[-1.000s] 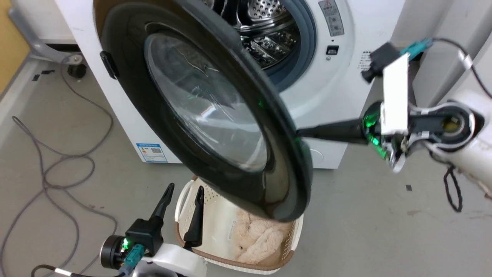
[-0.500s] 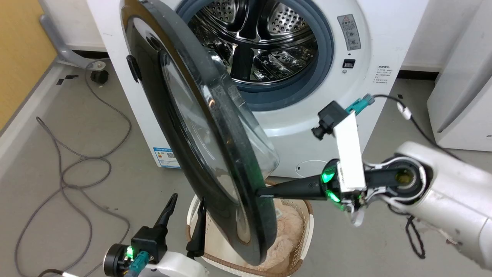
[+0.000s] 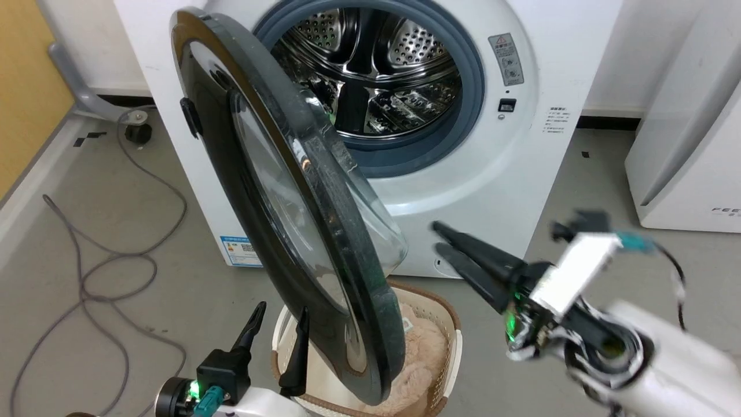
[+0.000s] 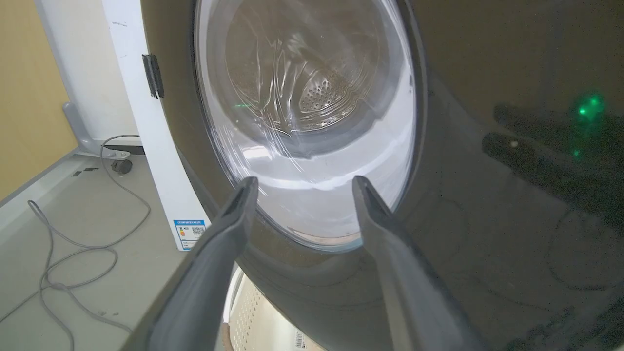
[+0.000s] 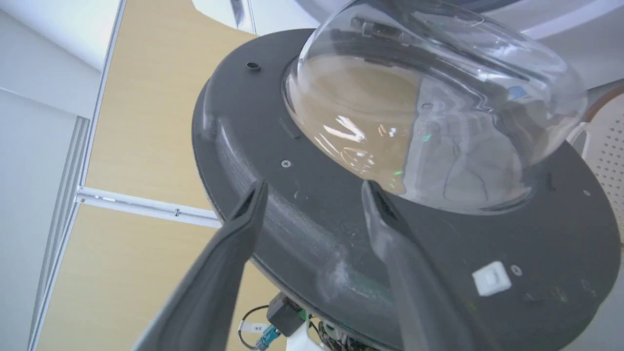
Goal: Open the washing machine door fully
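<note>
Since it left the washing machine door (image 3: 289,231), right hand (image 3: 438,237) parted, empty

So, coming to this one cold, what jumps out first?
The glossy black washing machine door dominates the head view's middle, swung out nearly edge-on, baring the steel drum behind it. Right of it the right gripper hangs open, clear of the door; a laundry basket sits on the floor beneath.

Grey floor (image 3: 173,330), bearing the washing machine (image 3: 509,174), a perforated basket (image 3: 448,324) before it, a loose grey cable (image 3: 120,255) and a white appliance (image 3: 683,174).
</note>
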`<state>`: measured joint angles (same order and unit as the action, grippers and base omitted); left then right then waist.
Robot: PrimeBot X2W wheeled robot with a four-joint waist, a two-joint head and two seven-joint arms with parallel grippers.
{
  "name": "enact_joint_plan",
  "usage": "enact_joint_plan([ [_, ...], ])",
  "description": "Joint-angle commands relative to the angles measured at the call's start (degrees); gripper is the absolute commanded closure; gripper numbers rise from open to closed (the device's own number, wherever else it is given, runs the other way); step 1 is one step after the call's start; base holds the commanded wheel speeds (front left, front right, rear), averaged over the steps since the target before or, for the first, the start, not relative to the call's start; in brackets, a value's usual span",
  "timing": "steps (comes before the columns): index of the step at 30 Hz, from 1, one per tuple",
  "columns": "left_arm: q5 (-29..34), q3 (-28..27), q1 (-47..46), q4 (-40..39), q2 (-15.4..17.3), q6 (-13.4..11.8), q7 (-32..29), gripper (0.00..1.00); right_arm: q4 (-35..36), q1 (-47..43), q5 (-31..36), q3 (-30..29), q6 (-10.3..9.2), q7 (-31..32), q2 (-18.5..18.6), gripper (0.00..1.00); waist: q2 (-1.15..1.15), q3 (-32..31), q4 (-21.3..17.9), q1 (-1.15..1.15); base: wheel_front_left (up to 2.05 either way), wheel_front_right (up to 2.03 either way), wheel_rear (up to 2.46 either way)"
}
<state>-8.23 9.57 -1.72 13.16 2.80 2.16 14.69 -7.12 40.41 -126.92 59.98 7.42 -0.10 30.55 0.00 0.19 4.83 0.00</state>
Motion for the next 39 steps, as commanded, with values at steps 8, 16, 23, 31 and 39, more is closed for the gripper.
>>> enact_joint_plan([
  [8,0.22,-1.75,1.54,-0.06,0.11,-0.08,0.3,0.0,3.32,-19.84,9.53,-12.03,0.07,-14.56,2.54,0.0,0.0,-1.19,-1.49,0.0,0.0,0.0,0.0],
  [16,0.78,-3.92,2.5,-0.69,0.31,-0.04,0.3,0.0,-7.48,-34.45,31.68,-33.4,0.07,-14.87,-5.44,0.0,0.0,-1.75,-2.83,0.0,0.0,0.0,0.0],
  [23,1.11,-5.0,2.98,-0.89,0.32,0.11,0.3,0.0,-9.01,-41.22,58.01,-51.27,0.07,-14.88,-14.7,0.0,0.0,-2.02,-3.37,0.0,0.0,0.0,0.0],
  [31,1.17,-5.9,3.08,-1.06,0.27,0.19,0.3,0.0,2.49,-46.38,100.57,-68.71,0.07,-14.31,-26.14,0.0,0.0,-1.98,-3.61,0.0,0.0,0.0,0.0],
  [39,1.29,-6.41,2.69,-1.0,0.22,0.2,0.3,0.0,12.83,-50.54,119.05,-68.83,0.07,-8.82,-27.64,0.0,0.0,-1.65,-3.82,0.0,0.0,0.0,0.0],
])
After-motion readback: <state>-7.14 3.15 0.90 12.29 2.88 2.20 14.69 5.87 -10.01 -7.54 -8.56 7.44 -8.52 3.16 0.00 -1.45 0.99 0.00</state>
